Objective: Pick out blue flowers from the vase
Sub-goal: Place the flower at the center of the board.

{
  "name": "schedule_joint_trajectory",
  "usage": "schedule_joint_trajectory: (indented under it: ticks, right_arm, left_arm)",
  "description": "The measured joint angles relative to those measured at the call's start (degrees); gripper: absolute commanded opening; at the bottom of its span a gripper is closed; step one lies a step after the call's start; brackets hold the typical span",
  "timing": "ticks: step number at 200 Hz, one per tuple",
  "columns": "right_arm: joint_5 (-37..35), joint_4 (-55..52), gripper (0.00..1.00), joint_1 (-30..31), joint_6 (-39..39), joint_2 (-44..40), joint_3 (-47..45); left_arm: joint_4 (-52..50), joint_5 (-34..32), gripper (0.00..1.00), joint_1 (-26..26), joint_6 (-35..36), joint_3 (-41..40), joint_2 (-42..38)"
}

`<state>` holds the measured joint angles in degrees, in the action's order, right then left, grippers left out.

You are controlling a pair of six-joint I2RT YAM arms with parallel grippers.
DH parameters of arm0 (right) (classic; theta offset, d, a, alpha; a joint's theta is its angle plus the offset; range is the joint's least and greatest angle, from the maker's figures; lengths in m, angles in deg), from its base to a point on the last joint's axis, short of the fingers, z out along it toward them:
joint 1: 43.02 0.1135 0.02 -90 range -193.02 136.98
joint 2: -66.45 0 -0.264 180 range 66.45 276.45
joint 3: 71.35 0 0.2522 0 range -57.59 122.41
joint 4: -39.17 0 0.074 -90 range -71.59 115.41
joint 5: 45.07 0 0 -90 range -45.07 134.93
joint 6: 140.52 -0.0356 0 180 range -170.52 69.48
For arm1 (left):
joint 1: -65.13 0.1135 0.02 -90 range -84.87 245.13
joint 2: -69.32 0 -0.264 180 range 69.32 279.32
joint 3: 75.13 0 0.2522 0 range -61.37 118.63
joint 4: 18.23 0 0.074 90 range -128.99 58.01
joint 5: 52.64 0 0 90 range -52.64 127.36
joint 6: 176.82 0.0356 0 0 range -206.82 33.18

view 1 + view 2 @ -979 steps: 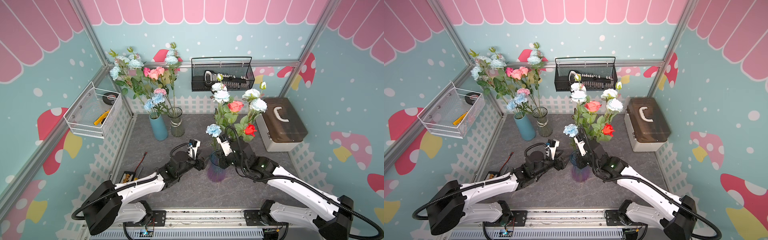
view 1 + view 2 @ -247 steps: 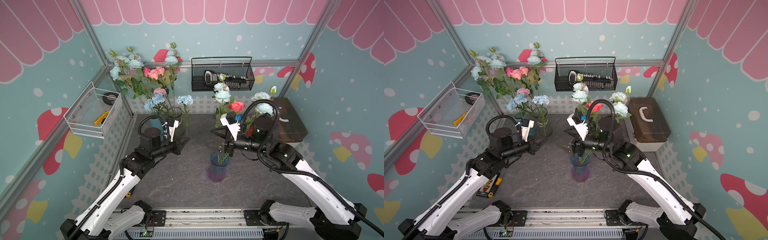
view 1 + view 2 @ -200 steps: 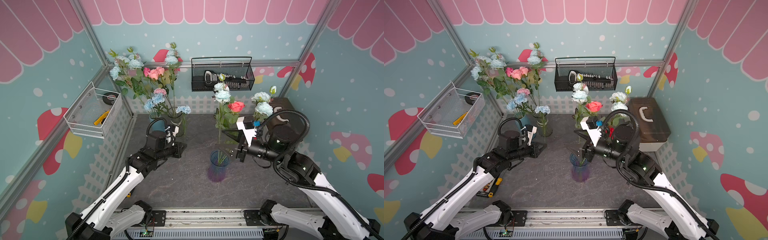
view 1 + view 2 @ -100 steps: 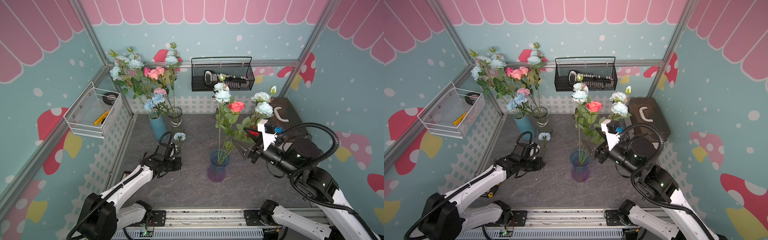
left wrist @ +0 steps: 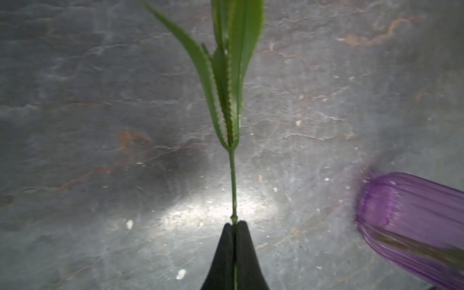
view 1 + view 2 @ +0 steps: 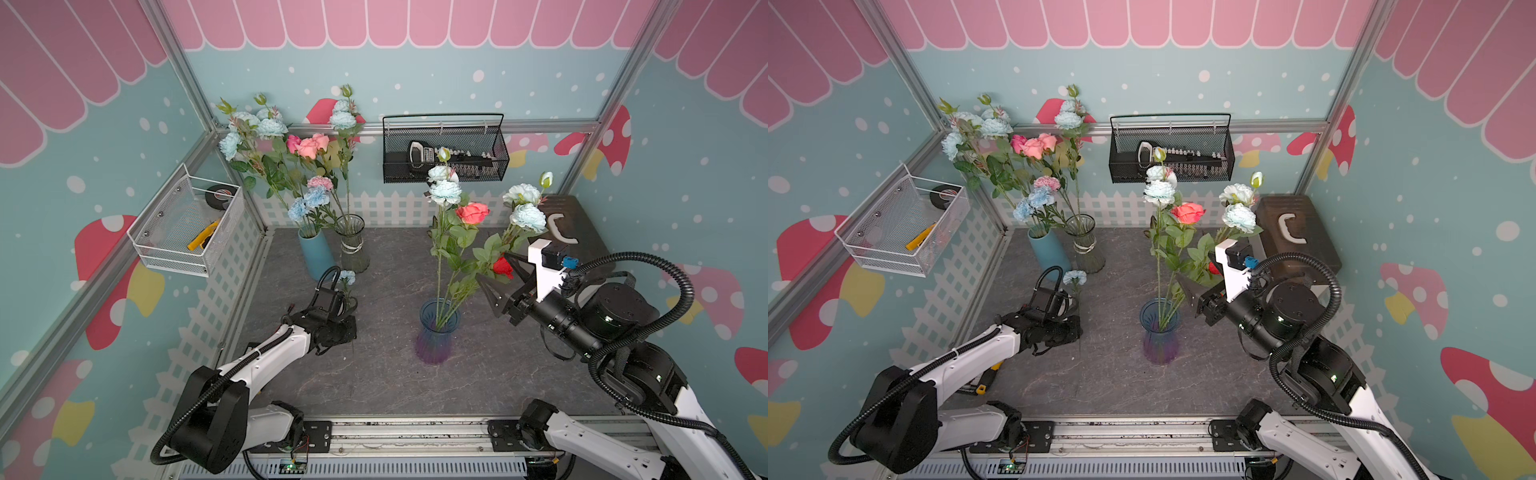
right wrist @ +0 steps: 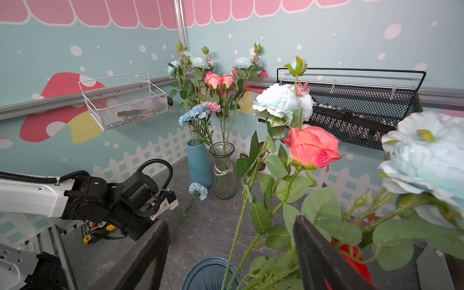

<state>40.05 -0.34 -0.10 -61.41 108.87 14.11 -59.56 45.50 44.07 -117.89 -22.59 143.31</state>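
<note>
The left pincer (image 5: 234,223) sits low over the grey, stone-veined surface (image 6: 374,386), its black fingers pressed together on the thin green stem of a blue carnation (image 7: 198,190). The left wrist view shows this grip, with narrow saw-edged leaves fanning out beyond the tips, but it cuts off the bloom. The right wrist view shows the whole flower. Its long axis slants up from the pincer, and the frilly head is uppermost, leaning toward the back vases. In both top views only the head (image 6: 347,276) and a little stem clear the arm's wrist.

Further in stands the ribbed vase (image 6: 434,338), upright glass that is blue at the rim and purple at the foot. Blue peonies (image 6: 528,218) fan out of it on long leafy stems, which lean toward the right arm, and their ruffled heads are high. A coral rose (image 6: 471,212) and a red rose (image 6: 503,268) share the vase.

The right pincer (image 7: 231,221) is held beside those stems above the rim, its jaws well apart. Its wrist view shows stems and leaves passing between the fingers. I cannot tell whether any of them touch.

Against the back fence stand a matte blue vase (image 6: 316,259) and a clear glass vase (image 6: 354,251), side by side and holding more blue and pink blooms. A black mesh basket (image 6: 444,166) hangs on the rear wall.
</note>
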Motion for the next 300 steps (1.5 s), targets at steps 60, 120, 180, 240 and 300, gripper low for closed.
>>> schedule_joint_trajectory:
  ticks: [60,120,180,240,300]
  right_arm:
    - [-4.87,-3.72,0.96,0.00,2.12,-1.75,-0.44]
    - [-8.04,-6.01,0.99,0.00,3.19,-4.72,-0.44]
    - [-7.69,-6.32,0.99,0.00,3.61,-3.37,-0.44]
    - [-7.32,-6.54,0.99,0.00,3.63,-1.92,-0.44]
    - [-7.15,-6.91,0.99,0.00,3.63,-1.05,-0.44]
  left_arm:
    - [-7.91,-11.32,0.00,0.00,-0.09,1.66,1.09]
    - [-14.62,-20.90,0.00,0.00,-0.44,6.05,7.65]
    - [-18.75,-25.83,0.00,0.31,0.39,11.61,13.11]
    - [-20.79,-28.61,0.09,0.59,1.42,12.94,18.60]
    - [-23.91,-30.97,0.73,-1.27,1.90,15.69,19.78]
